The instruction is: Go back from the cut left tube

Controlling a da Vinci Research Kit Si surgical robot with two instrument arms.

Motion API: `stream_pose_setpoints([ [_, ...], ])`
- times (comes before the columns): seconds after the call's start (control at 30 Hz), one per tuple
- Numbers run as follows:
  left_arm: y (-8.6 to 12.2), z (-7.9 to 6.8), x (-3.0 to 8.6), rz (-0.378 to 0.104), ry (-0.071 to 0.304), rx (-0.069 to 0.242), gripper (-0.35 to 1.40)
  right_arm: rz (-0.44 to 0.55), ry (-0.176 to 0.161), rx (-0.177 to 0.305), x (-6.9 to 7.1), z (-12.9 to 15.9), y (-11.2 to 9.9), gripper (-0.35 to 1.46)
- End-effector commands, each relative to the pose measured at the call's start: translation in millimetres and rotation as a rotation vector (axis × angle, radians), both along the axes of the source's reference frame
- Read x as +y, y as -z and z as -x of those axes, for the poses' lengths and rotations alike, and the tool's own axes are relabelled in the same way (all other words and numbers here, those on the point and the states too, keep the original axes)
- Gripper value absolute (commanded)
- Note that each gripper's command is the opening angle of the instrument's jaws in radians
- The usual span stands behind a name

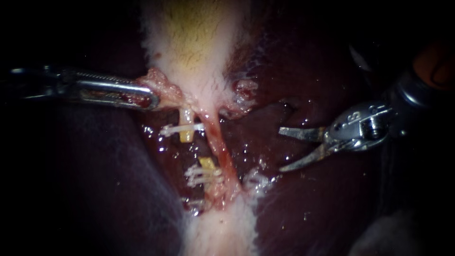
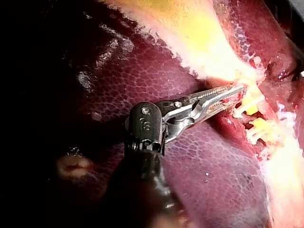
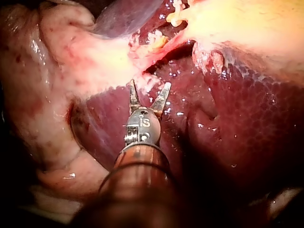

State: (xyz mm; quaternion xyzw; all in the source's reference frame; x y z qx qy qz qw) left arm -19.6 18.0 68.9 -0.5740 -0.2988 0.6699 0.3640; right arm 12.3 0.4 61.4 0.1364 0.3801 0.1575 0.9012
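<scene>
My left instrument [image 1: 152, 98], a slender steel shaft with long toothed jaws, is clamping a ragged flap of pink tissue [image 1: 163, 87] at the lower edge of the pale, yellow-white gallbladder [image 1: 189, 42]. Both jaws are pressing on the flap from two sides. I judge it is drawing the flap sideways so that the strands below are lying taut and exposed.

The cut left tube [image 1: 186, 134], thin and yellow, is lying in the wet hollow of the dark maroon liver [image 1: 313, 208] just under that edge. It is parted into two stumps with a gap between them. The upper stump is carrying one white clip [image 1: 176, 128], and the lower stump [image 1: 207, 163] a cluster of white clips [image 1: 201, 176]. Just beside it a pink-red tube [image 1: 219, 142] is running unbroken.

My right instrument [image 1: 280, 150], tipped with two thin pointed blades, is hanging over bare liver, well apart from the stumps. Its blades are spread wide and gripping nothing. From there it is probably needing only a straight pull along its own shaft, away from the intact tube.
</scene>
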Motion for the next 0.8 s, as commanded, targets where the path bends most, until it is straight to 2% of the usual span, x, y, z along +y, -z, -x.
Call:
stream_pose_setpoints([
  [0.03, -0.2, 0.1, 0.1, 0.001, 0.002, 0.002, -0.35, 0.000, 0.000, 0.000, 0.0, 0.0, 0.0, 1.43],
  [0.43, -4.7, 1.7, 1.6, 0.010, 0.004, 0.012, -0.35, 0.000, 0.001, 0.000, 0.0, 0.1, 0.0, 1.43],
  [0.8, -4.8, 2.0, 1.5, 0.010, 0.004, 0.016, -0.35, -0.001, 0.001, 0.000, 0.0, 0.1, 0.1, 1.43],
])
